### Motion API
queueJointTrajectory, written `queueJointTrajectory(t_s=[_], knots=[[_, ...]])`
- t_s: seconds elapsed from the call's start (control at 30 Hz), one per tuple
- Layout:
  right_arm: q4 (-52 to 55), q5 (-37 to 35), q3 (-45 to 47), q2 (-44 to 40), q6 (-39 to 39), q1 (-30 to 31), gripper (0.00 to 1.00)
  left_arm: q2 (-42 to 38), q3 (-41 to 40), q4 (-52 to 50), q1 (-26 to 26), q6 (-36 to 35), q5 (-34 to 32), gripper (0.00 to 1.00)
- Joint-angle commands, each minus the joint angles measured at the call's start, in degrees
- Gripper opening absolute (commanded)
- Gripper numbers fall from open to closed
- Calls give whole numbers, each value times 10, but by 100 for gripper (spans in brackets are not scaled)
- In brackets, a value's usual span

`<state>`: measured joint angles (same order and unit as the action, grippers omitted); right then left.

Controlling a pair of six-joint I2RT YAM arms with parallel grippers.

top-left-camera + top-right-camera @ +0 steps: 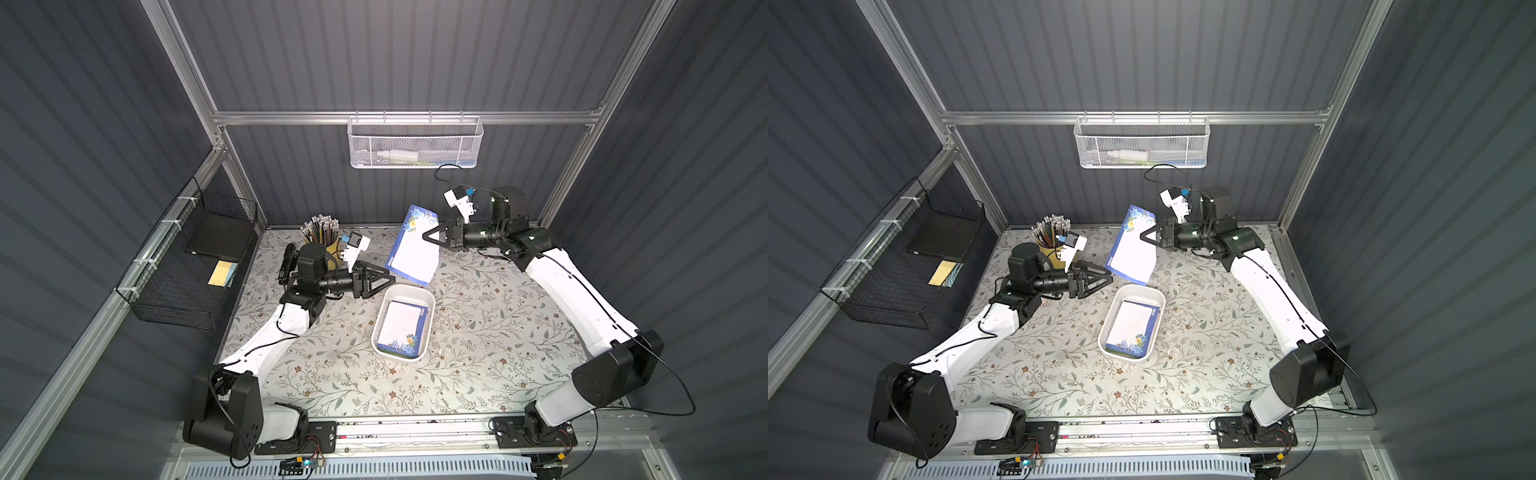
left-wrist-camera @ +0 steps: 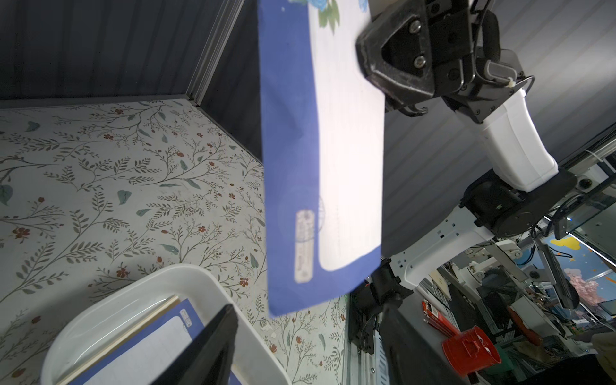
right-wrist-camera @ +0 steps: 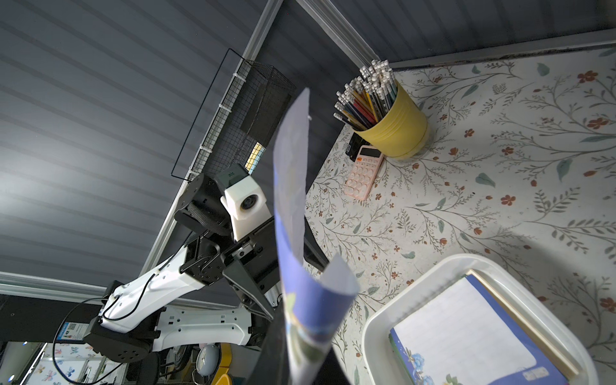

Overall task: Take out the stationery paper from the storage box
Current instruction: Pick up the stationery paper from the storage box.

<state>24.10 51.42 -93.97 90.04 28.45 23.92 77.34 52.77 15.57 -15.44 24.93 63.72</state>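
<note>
While the right gripper [image 1: 424,237] is clenched on the right-hand edge of a blue-bordered stationery sheet [image 1: 411,249] with a white centre and a blue flower print, that sheet hangs tilted and slightly curled in the air over the far middle of the floral-patterned table cover [image 1: 478,332], its lowest corner just above the far end of the shallow white plastic storage box [image 1: 379,328]. It is clear of the box in both top views. Inside the box lies a stack of stationery paper [image 1: 401,326], the top sheet also blue-bordered with a flower print at its near end and a tan-edged sheet showing beneath it in the right wrist view [image 3: 526,326]. To the left, the left gripper [image 1: 390,281] has its jaws spread apart, holding nothing, with its tips at the hanging sheet's near-left corner; whether they touch the paper cannot be told. Far left on the table stands a yellow cup of pencils [image 3: 396,130], with a pink calculator [image 3: 363,171] just beside it. On the left wall hangs a black wire basket [image 1: 195,266], and on the far wall a white mesh basket [image 1: 415,143].
</note>
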Motion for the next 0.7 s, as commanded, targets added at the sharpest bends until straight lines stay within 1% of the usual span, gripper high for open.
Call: queueJointTrajectory(t_s=[0.0,0.13,0.3,0.5,0.57,0.67], knots=[[5,19,-5,-15,-11,3,12,13,10,-30,8,-37,13,71],[6,23,13,-17,-17,9,12,23,17,6,9,-13,24,71],[17,12,26,-14,-30,16,12,32,34,11,9,-13,39,71],[42,-11,33,-7,-54,15,12,25,55,5,9,-20,76,71],[55,-23,31,-3,-66,16,12,26,72,-47,9,-63,95,71],[65,-46,30,-1,-79,13,12,32,98,-155,9,-155,123,71]])
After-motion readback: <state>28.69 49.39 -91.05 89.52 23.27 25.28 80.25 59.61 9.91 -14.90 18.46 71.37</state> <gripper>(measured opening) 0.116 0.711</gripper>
